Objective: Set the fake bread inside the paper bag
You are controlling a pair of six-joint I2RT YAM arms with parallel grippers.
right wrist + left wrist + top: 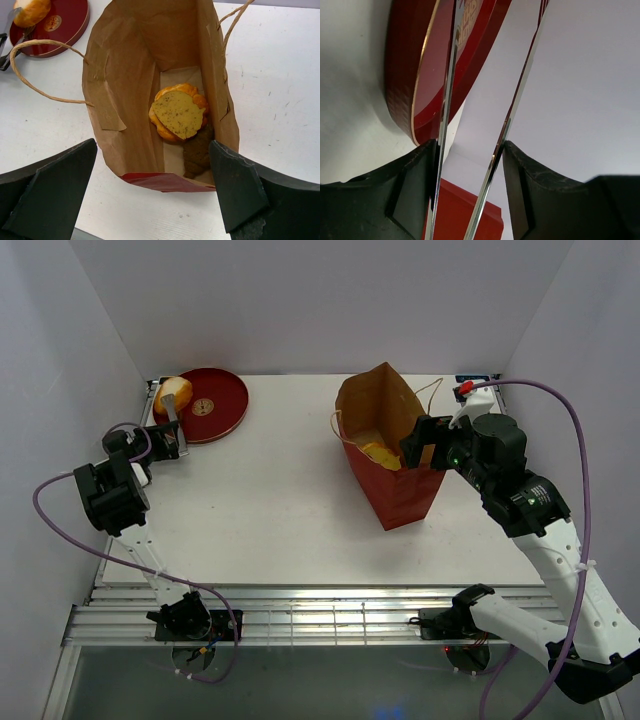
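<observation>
Matt paper bag [125,75], seemingly glossy plate [402,75]

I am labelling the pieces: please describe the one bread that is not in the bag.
Find the round red plate at the table's far left corner. At its left rim is the roll, golden and oval. It is the only bread outside the bag; the other pieces lie inside it.

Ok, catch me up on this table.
Two robot arms are bagging toy bread. The paper bag stands on the table with three pieces inside: an orange bun, a yellow slice on it and a dark brown piece. The right arm hangs over the bag's mouth, jaws wide and empty. The left arm is at the golden roll on the red plate's edge; a grip isn't clear.
</observation>
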